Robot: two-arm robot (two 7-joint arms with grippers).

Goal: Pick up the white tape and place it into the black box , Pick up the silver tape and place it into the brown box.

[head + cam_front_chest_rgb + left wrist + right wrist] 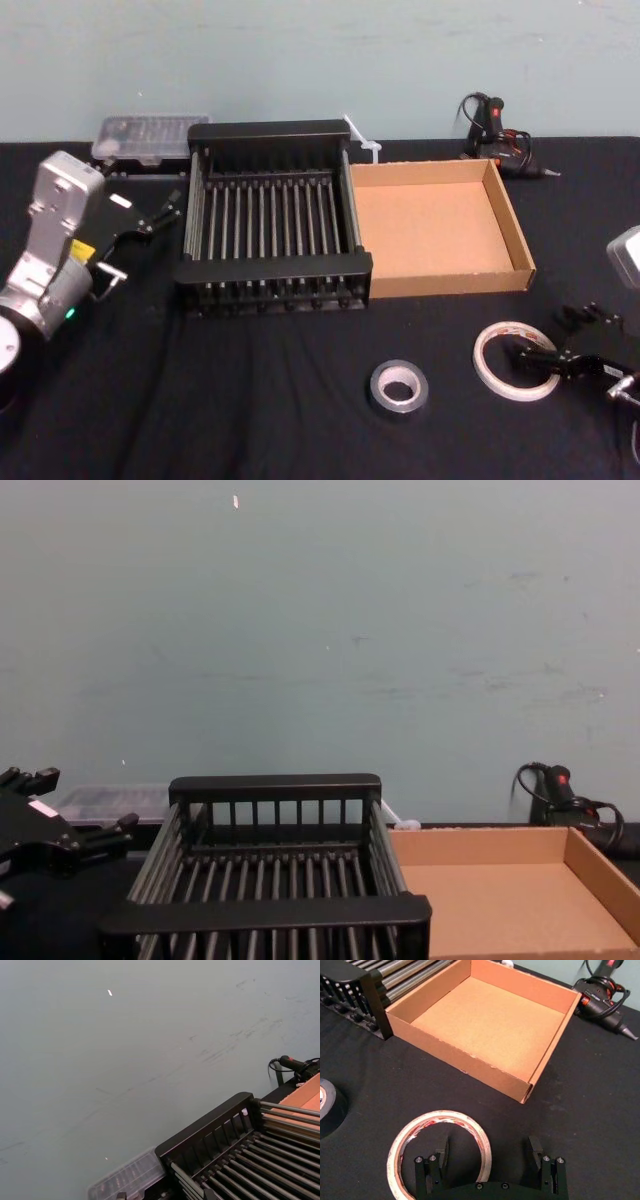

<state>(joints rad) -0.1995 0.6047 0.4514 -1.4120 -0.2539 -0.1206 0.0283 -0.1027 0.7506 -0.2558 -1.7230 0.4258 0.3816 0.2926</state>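
So the right gripper [490, 1152] is spread wide and straddles the near side of the white tape [440, 1152], one finger inside the ring, probably lining up a rim pinch. The silver tape [398, 386] lies off to its left, and the black box [272, 220] is beyond that.

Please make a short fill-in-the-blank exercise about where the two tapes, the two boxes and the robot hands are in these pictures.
1. The right hand is open, with one finger inside the ring of the ______ tape.
2. The silver tape lies on the table in front of the ______ box.
3. The brown box stands directly to the ______ of the black box.
4. The left hand, open, is beside the ______ box.

Missing words: white; brown; right; black
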